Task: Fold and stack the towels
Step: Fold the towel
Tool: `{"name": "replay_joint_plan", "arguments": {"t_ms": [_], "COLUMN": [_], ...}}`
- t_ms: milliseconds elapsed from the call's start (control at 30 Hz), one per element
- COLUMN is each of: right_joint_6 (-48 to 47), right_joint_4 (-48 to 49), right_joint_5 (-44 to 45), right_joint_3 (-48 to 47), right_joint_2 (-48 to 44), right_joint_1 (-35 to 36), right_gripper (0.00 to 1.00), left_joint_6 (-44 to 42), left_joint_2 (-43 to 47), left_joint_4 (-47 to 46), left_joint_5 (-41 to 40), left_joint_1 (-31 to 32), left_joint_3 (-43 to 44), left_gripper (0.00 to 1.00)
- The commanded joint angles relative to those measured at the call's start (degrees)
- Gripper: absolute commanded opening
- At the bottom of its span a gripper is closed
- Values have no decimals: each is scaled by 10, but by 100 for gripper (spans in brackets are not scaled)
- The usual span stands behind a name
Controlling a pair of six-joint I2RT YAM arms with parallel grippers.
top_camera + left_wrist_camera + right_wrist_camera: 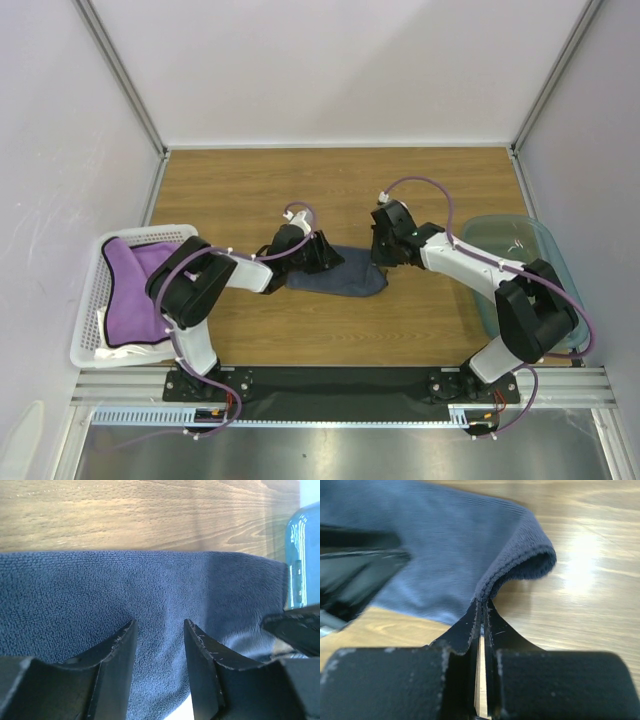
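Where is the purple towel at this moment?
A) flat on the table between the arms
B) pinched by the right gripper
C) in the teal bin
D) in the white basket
D: the purple towel lies in the white basket on the left; the cloth on the table is the navy towel.

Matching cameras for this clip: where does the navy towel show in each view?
Top external: navy towel mid-picture, slightly below centre.
Left wrist: fills the middle, behind the left end effector.
Right wrist: upper left, its edge pinched by the right end effector.
Shared landmark: the wooden table.
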State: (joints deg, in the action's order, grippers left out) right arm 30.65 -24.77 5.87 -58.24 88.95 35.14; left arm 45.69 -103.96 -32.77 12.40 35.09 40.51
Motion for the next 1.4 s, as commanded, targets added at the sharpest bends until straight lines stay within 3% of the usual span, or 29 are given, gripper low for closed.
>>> {"name": "replay_joint_plan", "arguments": {"t_ms": [0,300,400,533,900,1367], "right_joint_6": [5,-3,-6,-4,-2,29], "right_joint_4": [17,-11,-13,-8,-2,45], "right_joint_5": [-22,-7,-15,-26,-41,-97], "right_joint_3": [-48,-156,-174,-196,-270,-318], "right_joint_2": [9,97,109,127,199,262], "right_joint_1": [19,51,56,66,103,114], "right_gripper": [0,0,0,0,0,0], "left_joint_6": [9,-53,-83,-84,-30,-11], "left_joint_2": [-12,113,192,258,235,253], "left_joint_4": [-9,88,195,244,323,296], "left_joint_5": [14,-34,-108,-224,-289,-279], "left_joint_1": [5,4,4,2,-23,-35], "left_joint_3": [5,4,15,-27,-59,-109], "left_gripper": [48,50,50,53,51,50]}}
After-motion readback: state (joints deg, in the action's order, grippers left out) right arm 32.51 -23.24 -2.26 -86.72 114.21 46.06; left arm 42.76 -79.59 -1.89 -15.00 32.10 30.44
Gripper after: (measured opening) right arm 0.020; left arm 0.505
